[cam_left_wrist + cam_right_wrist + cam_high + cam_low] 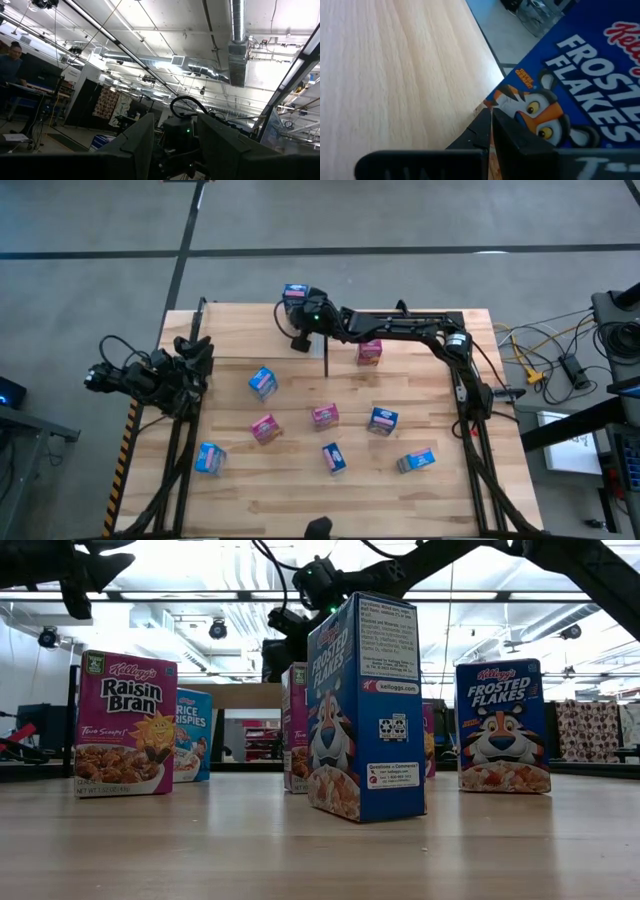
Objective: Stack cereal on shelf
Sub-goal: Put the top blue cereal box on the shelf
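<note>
- Two fingers of the right gripper (491,117) are pressed together with nothing between them. Their tips sit just beside a blue Frosted Flakes box (580,100).
- That box (293,293) is at the far edge of the table (440,500), on pale smooth wood close to the wood's edge. Whether the fingers touch it cannot be told.
- The right arm stretches across the far side of the table to reach it.
- Eight other cereal boxes are spread over the planks. A pink one (369,352) is near the arm, and a blue one (262,383) is left of centre.
- Across the middle are two pink boxes (265,428) (324,415) and a blue box (382,420).
- Nearest the front are two more blue boxes (209,458) (333,458) and one lying flat (417,461).
- The left gripper (172,145) waits at the table's left edge. It is tilted up toward the ceiling, with its fingers apart and empty.
</note>
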Controlling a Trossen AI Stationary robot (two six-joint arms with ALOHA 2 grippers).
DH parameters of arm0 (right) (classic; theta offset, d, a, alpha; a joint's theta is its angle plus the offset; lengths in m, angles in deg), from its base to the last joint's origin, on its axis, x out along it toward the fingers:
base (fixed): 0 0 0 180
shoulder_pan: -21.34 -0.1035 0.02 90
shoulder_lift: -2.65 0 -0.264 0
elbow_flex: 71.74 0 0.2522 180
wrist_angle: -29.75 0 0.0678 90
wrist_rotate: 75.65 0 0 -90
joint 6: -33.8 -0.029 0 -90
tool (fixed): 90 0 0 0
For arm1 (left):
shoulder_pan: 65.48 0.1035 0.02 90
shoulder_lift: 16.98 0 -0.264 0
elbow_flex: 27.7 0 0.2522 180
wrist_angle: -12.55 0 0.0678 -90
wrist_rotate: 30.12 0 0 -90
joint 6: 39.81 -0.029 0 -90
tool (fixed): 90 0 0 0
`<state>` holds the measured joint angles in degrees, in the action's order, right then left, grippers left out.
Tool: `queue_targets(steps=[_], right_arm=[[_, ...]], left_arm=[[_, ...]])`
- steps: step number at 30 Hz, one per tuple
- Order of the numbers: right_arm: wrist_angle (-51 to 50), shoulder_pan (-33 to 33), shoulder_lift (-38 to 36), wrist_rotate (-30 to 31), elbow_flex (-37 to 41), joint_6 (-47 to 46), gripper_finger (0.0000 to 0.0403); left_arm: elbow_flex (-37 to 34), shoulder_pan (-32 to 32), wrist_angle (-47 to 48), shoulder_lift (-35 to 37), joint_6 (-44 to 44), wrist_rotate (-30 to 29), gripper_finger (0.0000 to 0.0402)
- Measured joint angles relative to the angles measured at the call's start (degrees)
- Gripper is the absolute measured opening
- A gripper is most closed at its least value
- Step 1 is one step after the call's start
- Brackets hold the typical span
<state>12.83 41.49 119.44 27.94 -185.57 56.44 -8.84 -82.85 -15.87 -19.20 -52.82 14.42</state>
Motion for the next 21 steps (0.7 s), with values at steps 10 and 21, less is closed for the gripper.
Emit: queue_targets(steps=[10, 21], right_arm=[[-4.7, -1.3, -0.4, 1.6, 0.0, 0.2, 0.0009], [-16.5, -8.4, -6.4, 1.5, 0.0, 0.6, 0.0009]], left_arm=[[0.0, 0.0, 0.0, 0.0, 0.0, 0.0, 0.0135], [0.0, 0.0, 0.0, 0.0, 0.4, 0.0, 0.0135]])
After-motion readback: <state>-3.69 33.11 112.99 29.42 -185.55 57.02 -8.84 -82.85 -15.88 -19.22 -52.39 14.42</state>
